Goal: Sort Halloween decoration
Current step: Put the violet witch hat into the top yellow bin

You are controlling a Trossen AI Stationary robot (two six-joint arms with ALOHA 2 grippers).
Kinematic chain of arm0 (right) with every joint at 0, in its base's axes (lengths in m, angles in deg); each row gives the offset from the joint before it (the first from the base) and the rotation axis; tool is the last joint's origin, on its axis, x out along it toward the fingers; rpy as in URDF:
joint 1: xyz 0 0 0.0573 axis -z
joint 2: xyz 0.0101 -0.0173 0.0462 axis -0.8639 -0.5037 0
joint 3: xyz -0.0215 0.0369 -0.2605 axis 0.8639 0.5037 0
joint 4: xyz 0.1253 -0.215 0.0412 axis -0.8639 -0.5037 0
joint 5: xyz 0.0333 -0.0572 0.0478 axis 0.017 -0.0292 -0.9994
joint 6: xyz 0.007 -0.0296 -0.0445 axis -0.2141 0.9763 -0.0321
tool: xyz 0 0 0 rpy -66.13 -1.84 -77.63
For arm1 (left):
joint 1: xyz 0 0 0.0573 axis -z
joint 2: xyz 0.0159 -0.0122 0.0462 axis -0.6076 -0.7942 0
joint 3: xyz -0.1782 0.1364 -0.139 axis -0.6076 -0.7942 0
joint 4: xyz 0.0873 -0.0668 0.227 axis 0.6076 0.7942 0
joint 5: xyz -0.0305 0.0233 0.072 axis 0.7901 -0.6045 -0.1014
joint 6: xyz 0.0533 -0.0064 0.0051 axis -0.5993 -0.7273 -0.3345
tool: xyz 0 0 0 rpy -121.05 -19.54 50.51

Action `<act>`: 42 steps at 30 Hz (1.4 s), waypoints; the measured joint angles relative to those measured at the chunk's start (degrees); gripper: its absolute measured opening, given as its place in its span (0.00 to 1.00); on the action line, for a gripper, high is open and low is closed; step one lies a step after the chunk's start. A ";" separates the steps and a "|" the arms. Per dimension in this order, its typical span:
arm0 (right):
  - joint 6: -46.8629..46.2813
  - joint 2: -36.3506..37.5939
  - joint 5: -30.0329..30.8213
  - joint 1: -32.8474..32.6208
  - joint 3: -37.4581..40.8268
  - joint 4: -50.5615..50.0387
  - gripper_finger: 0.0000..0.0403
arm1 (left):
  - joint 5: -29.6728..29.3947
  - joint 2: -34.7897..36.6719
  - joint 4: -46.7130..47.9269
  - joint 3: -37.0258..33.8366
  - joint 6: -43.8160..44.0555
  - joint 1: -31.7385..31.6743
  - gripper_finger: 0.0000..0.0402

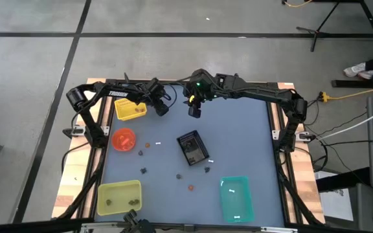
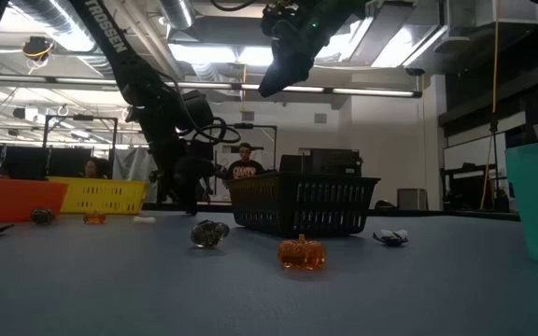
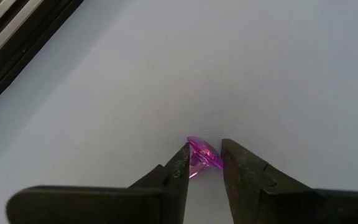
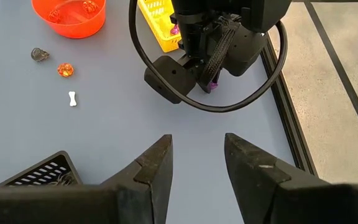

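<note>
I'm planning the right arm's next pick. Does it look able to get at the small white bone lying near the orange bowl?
Probably yes. The white bone lies alone on bare table, apart from the orange bowl and nearby trinkets. The right gripper hangs open and empty; the left gripper works off to one side.

Setting: robotics lab or workshop.
Floor: bare concrete, top of high view.
Ceiling: exposed strip lights.
Background: seated person at monitors.
</note>
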 joint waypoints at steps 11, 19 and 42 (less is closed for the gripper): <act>0.00 0.00 0.00 0.02 0.00 0.00 0.36 | -0.28 -0.08 -0.41 0.00 0.00 -0.09 0.11; 0.00 0.00 0.00 0.02 0.00 0.00 0.36 | -0.22 -0.09 -0.33 0.00 0.02 -0.09 0.11; 0.00 0.00 0.00 0.02 0.00 -0.02 0.36 | 0.09 0.20 0.08 -0.04 0.26 -0.09 0.11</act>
